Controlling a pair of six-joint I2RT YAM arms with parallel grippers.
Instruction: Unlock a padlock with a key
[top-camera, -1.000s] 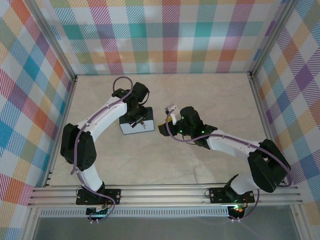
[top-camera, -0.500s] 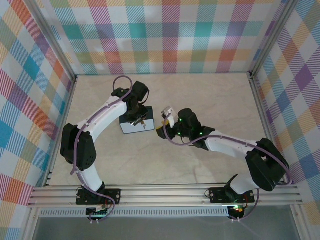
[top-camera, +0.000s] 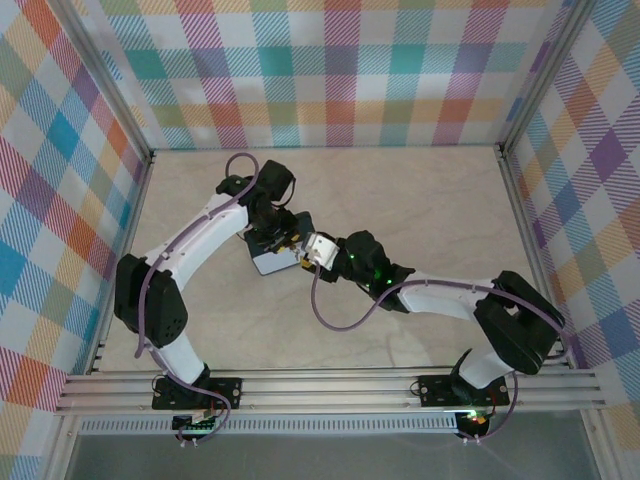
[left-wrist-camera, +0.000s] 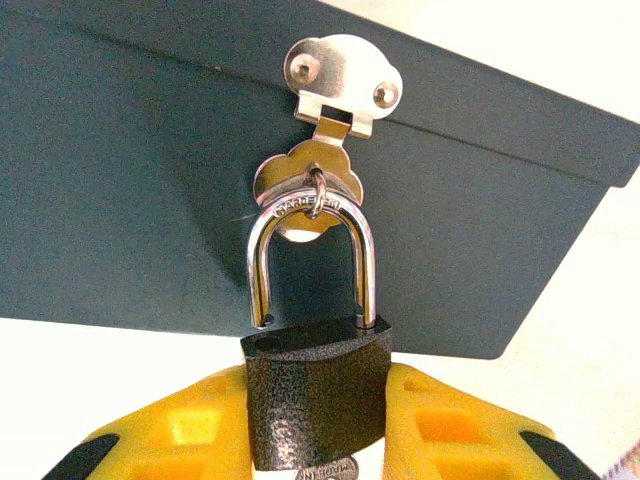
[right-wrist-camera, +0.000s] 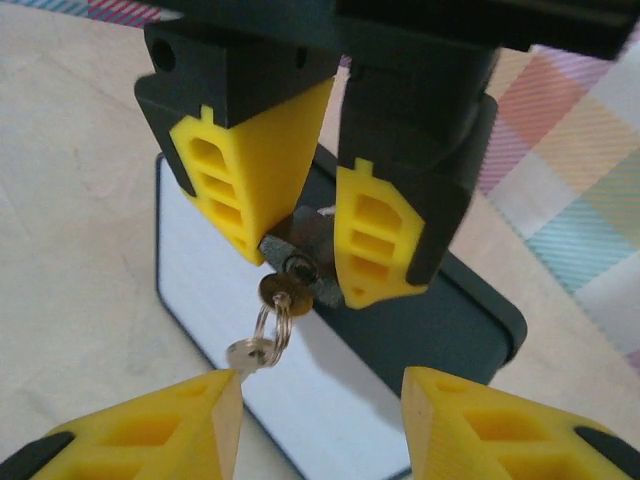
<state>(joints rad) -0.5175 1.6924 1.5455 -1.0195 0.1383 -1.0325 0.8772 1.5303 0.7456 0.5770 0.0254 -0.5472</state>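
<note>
The left arm's fingers (left-wrist-camera: 200, 430) are clamped on the padlock (left-wrist-camera: 318, 385), 1 yellow pad on each side of its black, crinkle-finished body. The grip steadies the lock, probably so that a twist of the key turns the cylinder and does not swing the whole lock. The chrome shackle (left-wrist-camera: 312, 215) hangs through the hasp (left-wrist-camera: 340, 80) of a dark teal box (left-wrist-camera: 130, 200) resting on the tabletop (top-camera: 420, 200), so the padlock sits at the box's front edge, keyhole end turned towards the right arm.

In the left wrist view the shackle's left leg appears to end just above its hole in the body. This may mean the lock has released, though I cannot tell for certain.

The key (right-wrist-camera: 283, 290) sits in the keyhole with its brass head sticking out. A ring (right-wrist-camera: 272, 325) with a 2nd key (right-wrist-camera: 245, 352) dangles from it.

The right arm's fingers (right-wrist-camera: 150, 435) are spread wide and hold nothing. They are near the key, 1 to each side of it, in line to close on its head or to draw off.
</note>
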